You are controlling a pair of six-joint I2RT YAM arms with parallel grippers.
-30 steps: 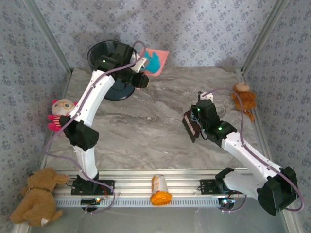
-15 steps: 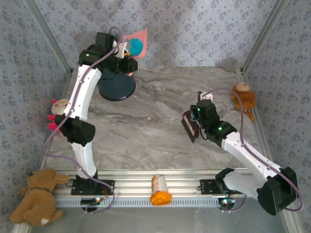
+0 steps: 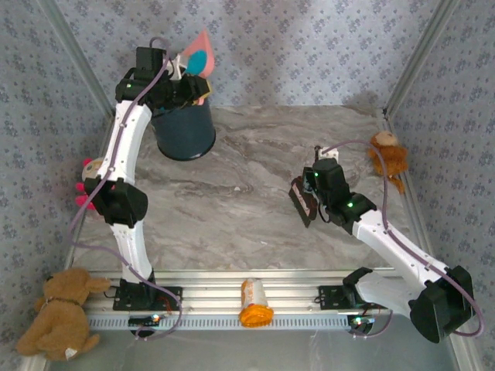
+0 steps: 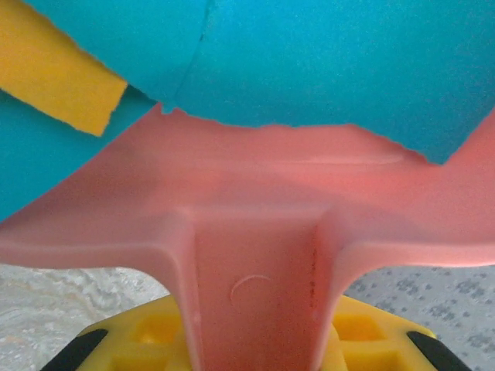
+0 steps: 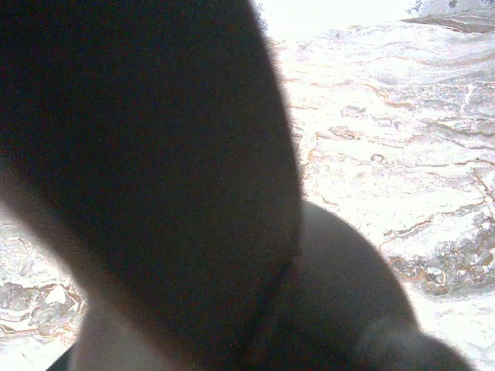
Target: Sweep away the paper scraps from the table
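Lying in dustpan held by left gripper point(image 4: 261, 340): paper scraps point(image 4: 332, 69)

3 plush toys point(image 3: 62, 313), 2 arms point(image 3: 128, 147), 1 bottle point(image 3: 255, 303), 1 bin point(image 3: 186, 135), 1 dustpan point(image 4: 255, 247), 1 brush point(image 3: 302, 202)

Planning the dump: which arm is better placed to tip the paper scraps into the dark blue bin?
Left. Its jaws grip the pink plastic dustpan, loaded with turquoise and yellow paper scraps, held near the dark blue bin. The right arm holds a dark brush far off.
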